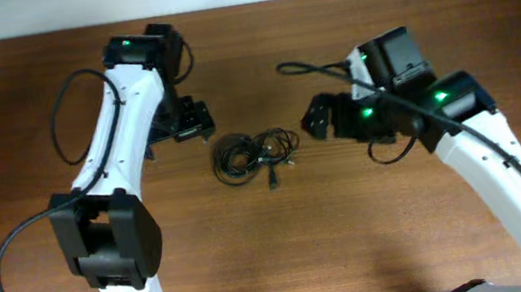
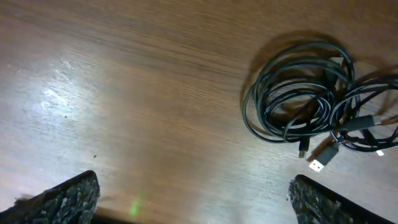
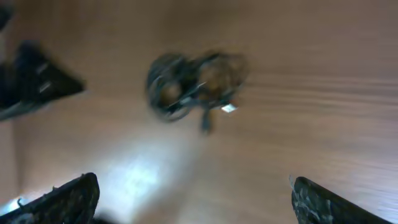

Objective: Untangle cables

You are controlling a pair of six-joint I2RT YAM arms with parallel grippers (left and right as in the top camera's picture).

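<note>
The cables [image 1: 253, 153] lie as a small tangled bundle of thin black loops on the brown wooden table, mid-table between the two arms. My left gripper [image 1: 187, 125] hovers just left of and behind the bundle, open and empty. In the left wrist view the coil [image 2: 311, 118] sits at the upper right with a silver plug end [image 2: 318, 165] sticking out, well ahead of the open gripper [image 2: 194, 199]. My right gripper [image 1: 317, 118] is to the right of the bundle, open and empty. The right wrist view is blurred and shows the cables [image 3: 186, 84] far beyond the gripper [image 3: 194, 199].
The table's far edge [image 1: 242, 5] meets a white wall at the back. Thick black arm cables [image 1: 61, 122] loop beside the left arm. The left gripper's body [image 3: 37, 81] shows at the left of the right wrist view.
</note>
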